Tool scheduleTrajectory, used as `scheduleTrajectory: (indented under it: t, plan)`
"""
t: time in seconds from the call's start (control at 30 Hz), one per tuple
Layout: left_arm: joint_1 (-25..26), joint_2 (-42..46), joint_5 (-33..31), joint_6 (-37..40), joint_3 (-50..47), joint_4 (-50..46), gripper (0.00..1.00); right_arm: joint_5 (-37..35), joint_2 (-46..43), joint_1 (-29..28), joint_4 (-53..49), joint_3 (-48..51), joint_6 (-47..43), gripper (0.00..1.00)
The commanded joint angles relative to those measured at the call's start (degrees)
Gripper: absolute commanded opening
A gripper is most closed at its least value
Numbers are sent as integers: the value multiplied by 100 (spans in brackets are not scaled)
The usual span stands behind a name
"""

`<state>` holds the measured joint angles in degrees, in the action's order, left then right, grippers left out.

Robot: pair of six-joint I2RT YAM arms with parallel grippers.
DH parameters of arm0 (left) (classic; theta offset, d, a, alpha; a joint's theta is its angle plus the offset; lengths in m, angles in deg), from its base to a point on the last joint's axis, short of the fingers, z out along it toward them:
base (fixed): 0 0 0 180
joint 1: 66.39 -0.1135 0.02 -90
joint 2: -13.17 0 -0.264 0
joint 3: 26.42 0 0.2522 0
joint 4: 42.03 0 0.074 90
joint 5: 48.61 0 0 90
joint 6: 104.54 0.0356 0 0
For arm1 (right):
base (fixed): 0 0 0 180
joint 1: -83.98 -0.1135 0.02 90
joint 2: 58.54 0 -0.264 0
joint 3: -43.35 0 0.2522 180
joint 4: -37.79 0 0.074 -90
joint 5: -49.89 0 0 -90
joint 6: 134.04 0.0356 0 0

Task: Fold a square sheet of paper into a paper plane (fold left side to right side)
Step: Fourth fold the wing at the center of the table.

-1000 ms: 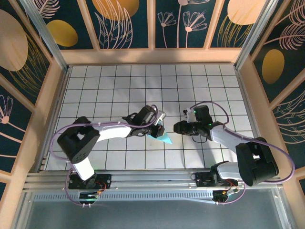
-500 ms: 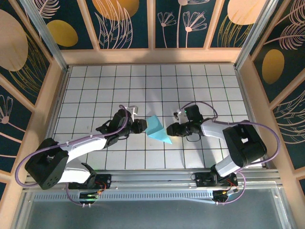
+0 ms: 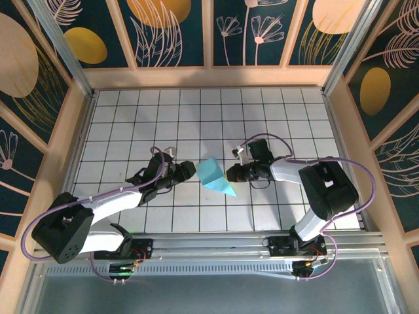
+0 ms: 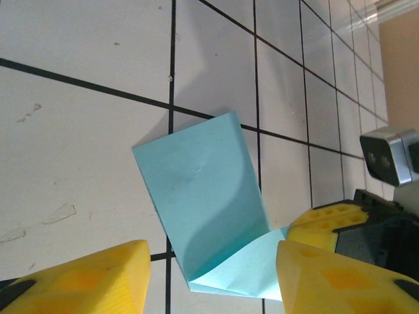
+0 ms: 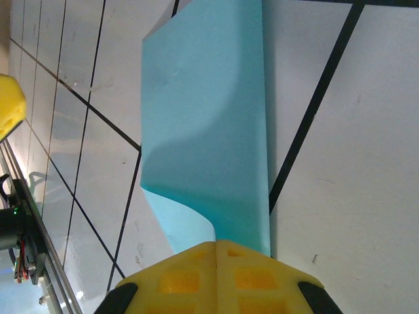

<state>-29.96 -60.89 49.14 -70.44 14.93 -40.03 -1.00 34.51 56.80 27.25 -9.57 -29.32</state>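
On the white tiled table (image 3: 131, 118), the teal sheet of paper (image 3: 215, 176) lies doubled over mid-table, its right edge pinched by the right gripper (image 3: 230, 175), so the left gripper (image 3: 190, 171), fingers spread just left of it, should press the bulging flap flat evenly.

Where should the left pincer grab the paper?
Probably the free left edge of the paper, coming in low from the left: the open left pincer faces that edge; the right pincer is shut on the opposite corner, bowing it up.
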Motion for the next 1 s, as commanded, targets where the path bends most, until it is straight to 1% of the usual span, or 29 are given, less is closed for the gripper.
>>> scheduleTrajectory:
  t: [0.0, 0.07, 0.2, 0.3, 0.47, 0.7, 0.87, 0.97]
  plan:
    - [-89, -3, 343, -360, -104, 664, 60, 88, -386, 49, 220, 47, 68, 0]
    - [-148, -72, 495, -510, -160, 973, 65, 179, -536, 93, 393, 175, 198, 0]
    - [-218, -311, 735, -690, -207, 1469, 72, 330, -834, 213, 786, 474, 495, 0]
    - [-231, -609, 998, -774, -130, 1759, 74, 442, -1039, 296, 1054, 663, 711, 0]
    - [-229, -1100, 1228, -885, 29, 2177, 74, 500, -1172, 327, 1109, 756, 790, 0]
    - [-226, -1834, 1530, -1026, 364, 2375, 70, 542, -1228, 378, 1231, 856, 865, 0]
    - [-224, -2165, 1528, -1168, 396, 2436, 68, 556, -1268, 399, 1324, 917, 935, 0]
    - [-224, -2372, 1667, -1258, 461, 2493, 67, 577, -1281, 407, 1396, 943, 997, 0]
